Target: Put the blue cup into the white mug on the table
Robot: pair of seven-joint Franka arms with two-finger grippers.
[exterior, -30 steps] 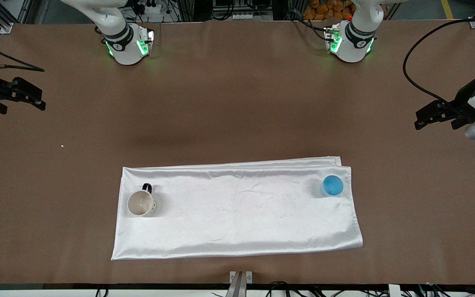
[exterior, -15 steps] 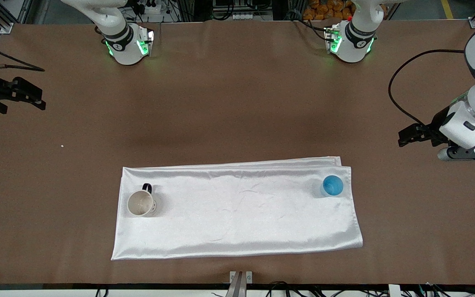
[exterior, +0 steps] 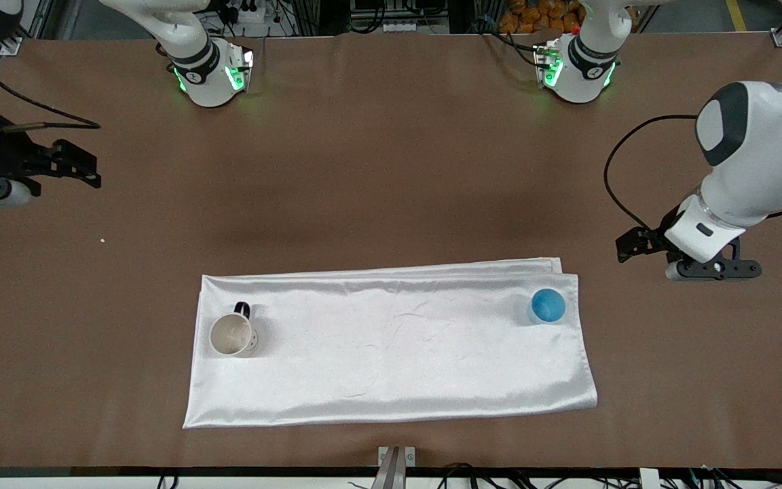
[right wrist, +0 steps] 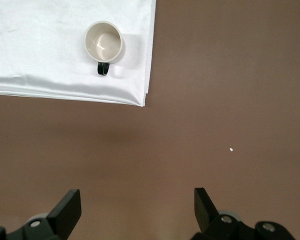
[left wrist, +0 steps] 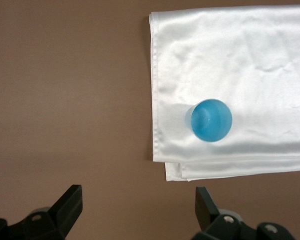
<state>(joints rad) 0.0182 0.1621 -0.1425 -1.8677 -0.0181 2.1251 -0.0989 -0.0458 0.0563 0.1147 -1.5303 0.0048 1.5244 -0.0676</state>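
Observation:
The blue cup [exterior: 548, 305] stands on a white cloth toward the left arm's end of the table [exterior: 391, 170]; it also shows in the left wrist view [left wrist: 211, 120]. The white mug [exterior: 231, 335] with a black handle stands upright on the cloth toward the right arm's end, and shows empty in the right wrist view [right wrist: 104, 42]. My left gripper [exterior: 626, 246] is open and empty over bare table beside the cloth's corner, its jaws wide in the left wrist view [left wrist: 138, 200]. My right gripper [exterior: 85, 172] is open and empty over bare table, apart from the mug, jaws wide [right wrist: 137, 199].
The shiny white cloth [exterior: 391, 353] lies flat across the middle of the table, folded double at its edge farther from the front camera. A small white speck [exterior: 102, 240] lies on the table. A metal bracket [exterior: 396, 458] sits at the table's near edge.
The left arm has swung in over the table and come down toward the cloth corner by the blue cup. The right gripper has moved slightly inward. Cup and mug have not moved.

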